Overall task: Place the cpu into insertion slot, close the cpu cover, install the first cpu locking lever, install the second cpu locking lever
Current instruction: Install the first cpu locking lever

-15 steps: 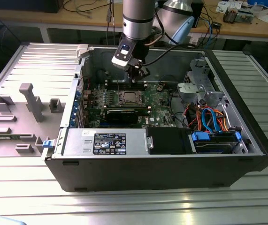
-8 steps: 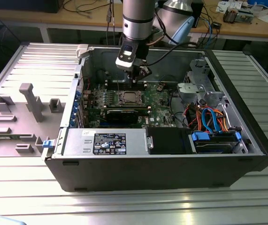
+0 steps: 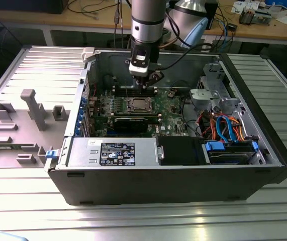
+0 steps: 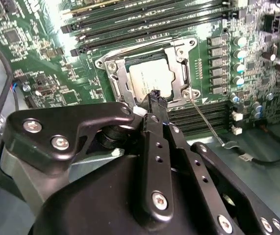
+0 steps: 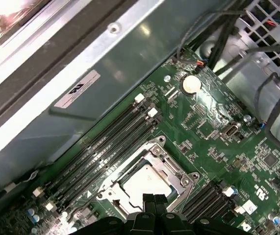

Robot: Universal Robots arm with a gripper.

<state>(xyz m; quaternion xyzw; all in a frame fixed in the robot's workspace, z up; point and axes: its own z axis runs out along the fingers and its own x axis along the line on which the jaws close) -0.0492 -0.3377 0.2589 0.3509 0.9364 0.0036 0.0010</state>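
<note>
The cpu point(image 4: 152, 78) lies flat in the insertion slot point(image 3: 138, 105) on the green motherboard, its silvery top facing up; it shows again in the first wrist view as the cpu point(image 5: 144, 183). The cpu cover point(image 4: 121, 78) lies down around it as a silver frame, with the chip showing through its window. A thin wire lever point(image 4: 206, 120) stands raised from one corner of the socket above the board. My gripper point(image 3: 144, 86) hangs just above the socket's far edge, and both wrist views show the gripper point(image 4: 157, 96) point(image 5: 154, 199) shut, holding nothing.
The open computer case point(image 3: 183, 173) surrounds the board. Memory slots point(image 5: 105, 147) flank the socket, and a long black card point(image 3: 133, 122) lies in front of it. A drive bay with blue and orange cables point(image 3: 223, 128) sits at the exterior view's right. A grey fixture point(image 3: 32, 108) stands outside at the left.
</note>
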